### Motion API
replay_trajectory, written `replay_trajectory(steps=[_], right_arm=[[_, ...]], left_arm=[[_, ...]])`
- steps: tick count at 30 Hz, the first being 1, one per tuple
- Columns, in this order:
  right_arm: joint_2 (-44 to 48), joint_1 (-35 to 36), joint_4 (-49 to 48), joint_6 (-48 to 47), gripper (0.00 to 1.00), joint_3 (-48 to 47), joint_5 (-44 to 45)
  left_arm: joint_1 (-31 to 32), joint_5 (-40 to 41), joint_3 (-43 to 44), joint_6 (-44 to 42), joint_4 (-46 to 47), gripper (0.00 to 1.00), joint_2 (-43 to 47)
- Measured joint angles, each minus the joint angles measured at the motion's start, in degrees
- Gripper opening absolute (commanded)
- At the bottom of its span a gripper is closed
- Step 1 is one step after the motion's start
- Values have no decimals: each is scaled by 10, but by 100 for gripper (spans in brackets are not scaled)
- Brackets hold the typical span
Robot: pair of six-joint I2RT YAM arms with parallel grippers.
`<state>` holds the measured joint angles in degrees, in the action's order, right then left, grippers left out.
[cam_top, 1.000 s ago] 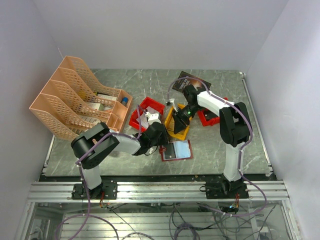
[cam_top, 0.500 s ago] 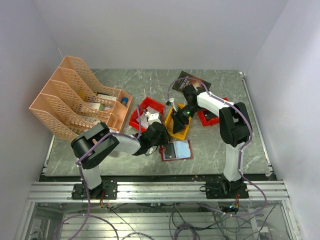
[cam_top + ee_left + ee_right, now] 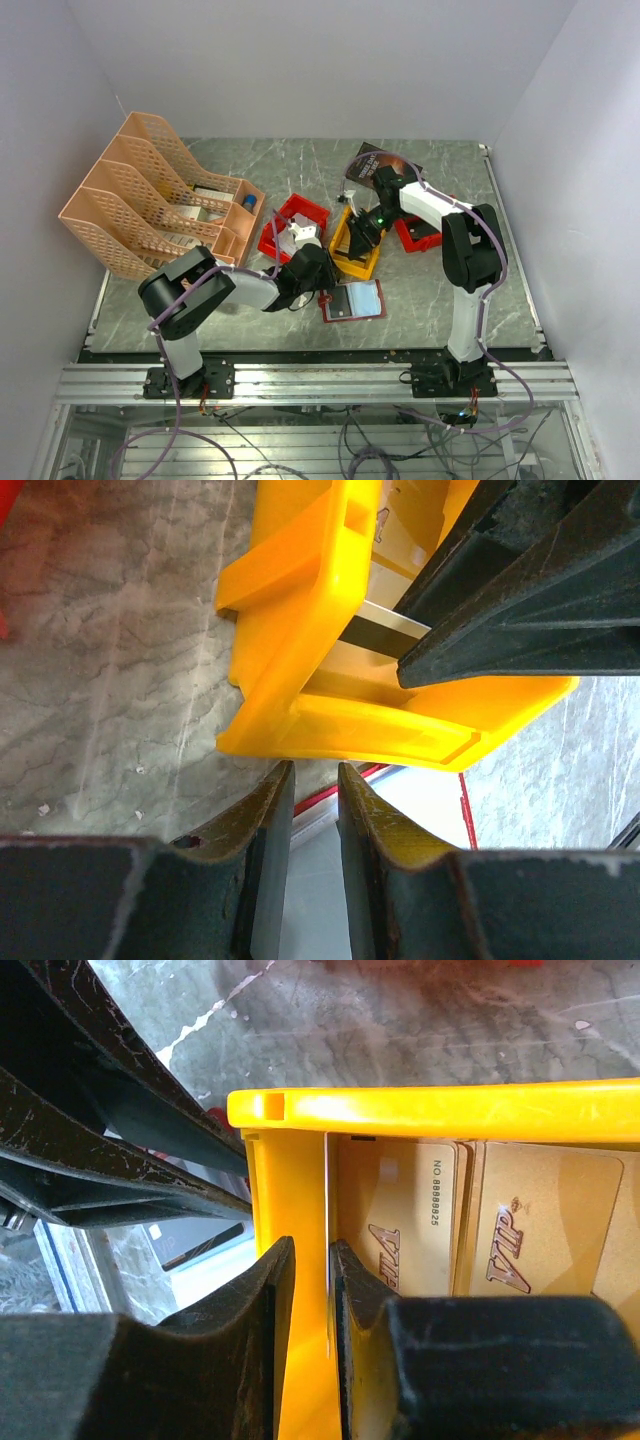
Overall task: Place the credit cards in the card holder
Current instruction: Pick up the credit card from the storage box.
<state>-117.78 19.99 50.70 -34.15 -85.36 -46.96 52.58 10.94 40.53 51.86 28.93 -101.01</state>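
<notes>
Your table (image 3: 450, 300) has a yellow bin (image 3: 450, 1110) in the middle, with the card holder (image 3: 355, 300) lying open just in front of it. The cards (image 3: 530, 1230) are in the bin, gold ones with VIP print. Your right gripper (image 3: 310, 1250) straddles a thin white card (image 3: 327, 1210) inside the bin, fingers nearly together, can't tell if it's pinching. Left gripper (image 3: 314, 775) is nearly closed at the holder's left edge, grip unclear
</notes>
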Motion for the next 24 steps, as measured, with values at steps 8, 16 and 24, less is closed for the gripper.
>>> replay_trajectory(steps=[8, 16, 24], right_arm=[[0, 0, -9, 10, 13, 0, 16], [-6, 13, -9, 2, 17, 0, 37], [-17, 24, -9, -7, 9, 0, 50]], left_arm=[[0, 0, -2, 0, 0, 35, 6], [0, 0, -6, 0, 3, 35, 7], [0, 0, -6, 0, 4, 35, 7]])
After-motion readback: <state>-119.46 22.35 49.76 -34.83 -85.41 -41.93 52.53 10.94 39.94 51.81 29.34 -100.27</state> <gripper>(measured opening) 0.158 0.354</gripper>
